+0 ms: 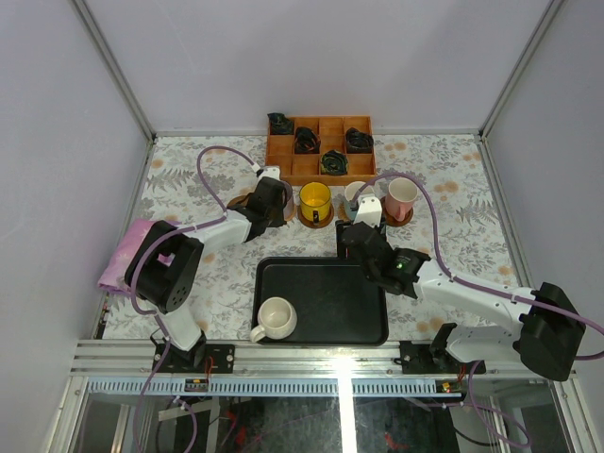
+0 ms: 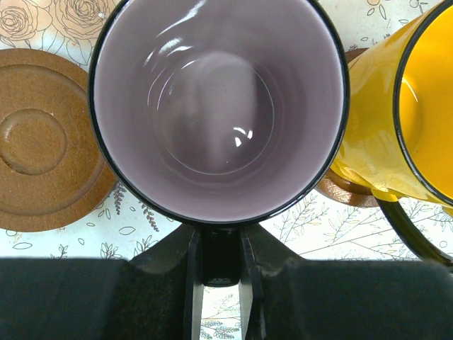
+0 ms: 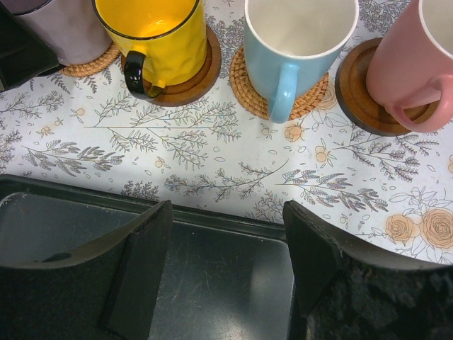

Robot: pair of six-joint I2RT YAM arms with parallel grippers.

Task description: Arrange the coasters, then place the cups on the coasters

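My left gripper (image 2: pixel 221 244) is shut on the handle of the mauve cup (image 2: pixel 219 106), which rests on a woven tan coaster (image 3: pixel 88 62). A bare brown coaster (image 2: pixel 42 142) lies to its left. To its right stand the yellow cup (image 3: pixel 152 35) on a dark coaster (image 3: pixel 205 67), the blue cup (image 3: pixel 297 42) on a woven coaster (image 3: pixel 311 99), and the pink cup (image 3: pixel 410 64) on a dark coaster (image 3: pixel 361 106). The white cup (image 1: pixel 276 319) sits in the black tray (image 1: pixel 321 300). My right gripper (image 3: pixel 226 262) hangs open over the tray's far edge, holding nothing.
A wooden compartment box (image 1: pixel 319 149) with several dark items stands behind the row of cups. A pink cloth (image 1: pixel 127 255) lies at the table's left edge. The left arm (image 1: pixel 217 231) stretches from its base toward the cups.
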